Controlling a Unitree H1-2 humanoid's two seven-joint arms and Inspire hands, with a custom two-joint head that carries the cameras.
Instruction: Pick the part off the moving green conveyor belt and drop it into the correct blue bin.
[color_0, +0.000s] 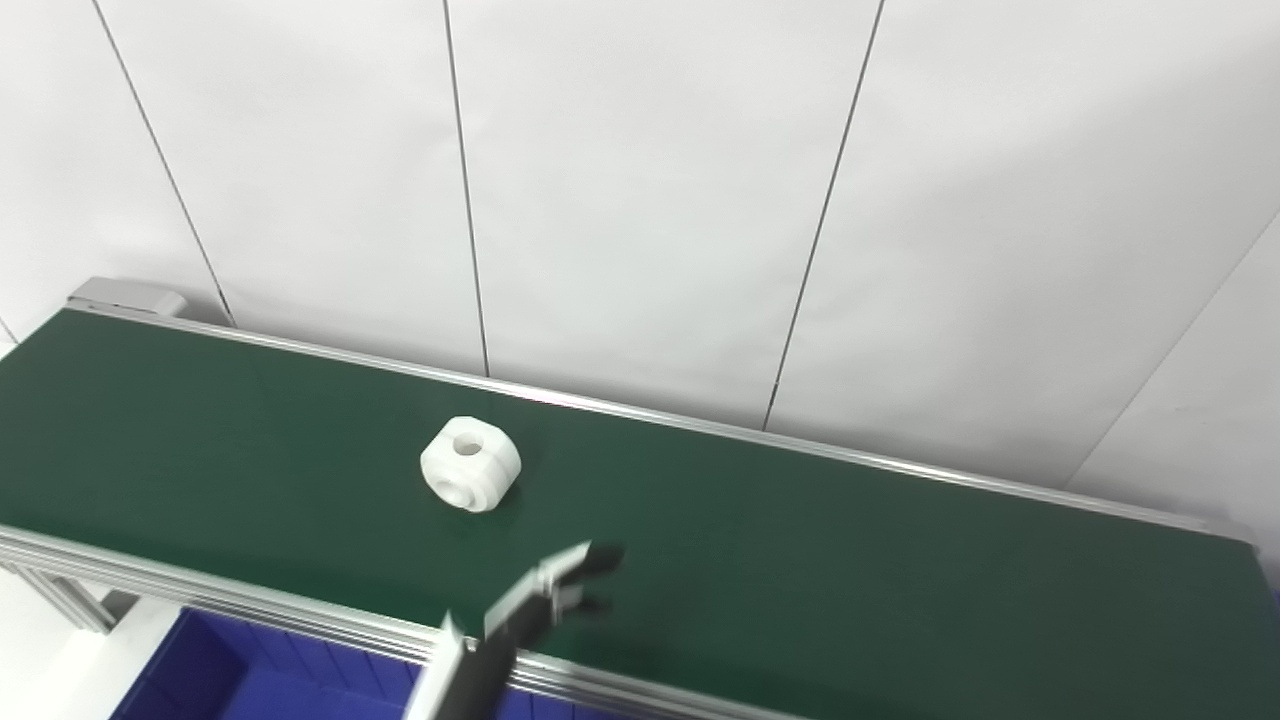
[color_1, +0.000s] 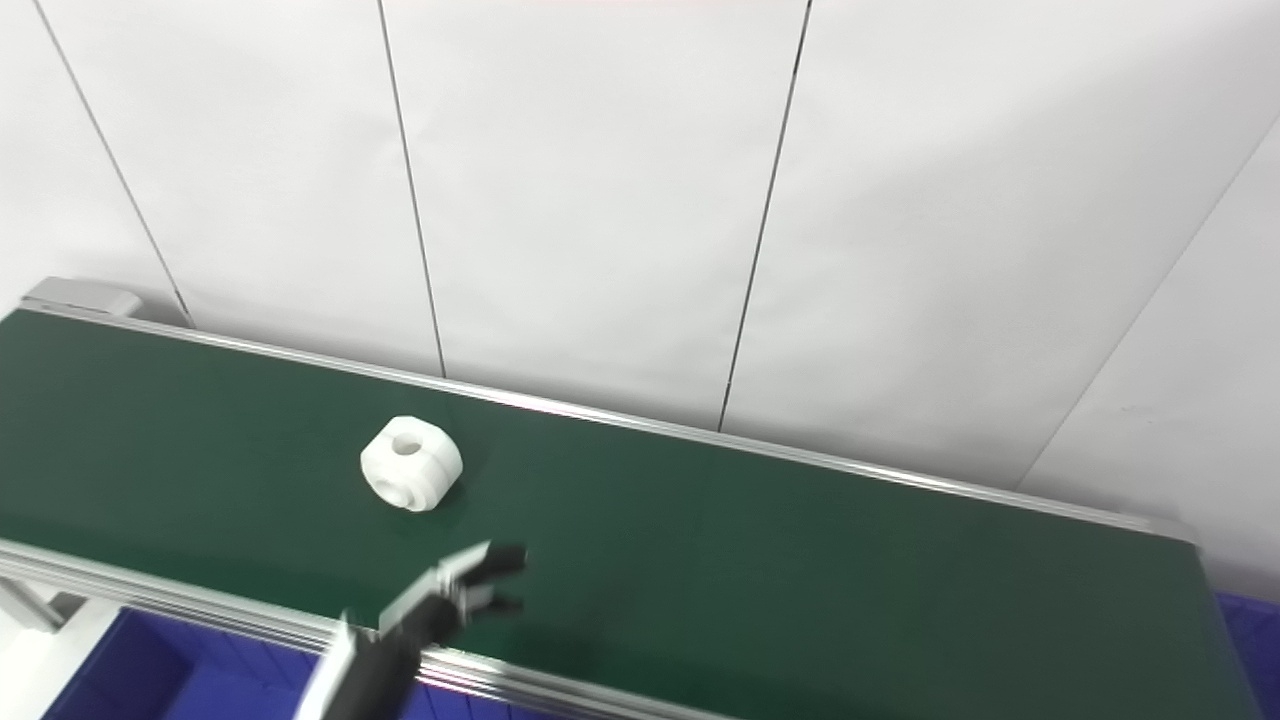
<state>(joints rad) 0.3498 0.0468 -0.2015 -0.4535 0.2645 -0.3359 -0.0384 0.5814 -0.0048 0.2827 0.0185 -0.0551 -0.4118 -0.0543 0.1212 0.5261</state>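
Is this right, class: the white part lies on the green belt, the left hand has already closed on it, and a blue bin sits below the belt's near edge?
Not quite. In the left eye view the left hand is apart from the white part, reaching over the green belt and holding nothing. The part does lie on the belt, and a blue bin does sit below the near edge.

Filling the whole upper half of the frame: a white panelled wall (color_0: 640, 180), split by thin dark seams (color_0: 465, 190) slanting down toward the middle. At the far left, just under the wall, a small grey metal housing (color_0: 128, 296). In the lower left corner, a slice of pale floor (color_0: 45, 675) and a silver frame leg (color_0: 62, 598).
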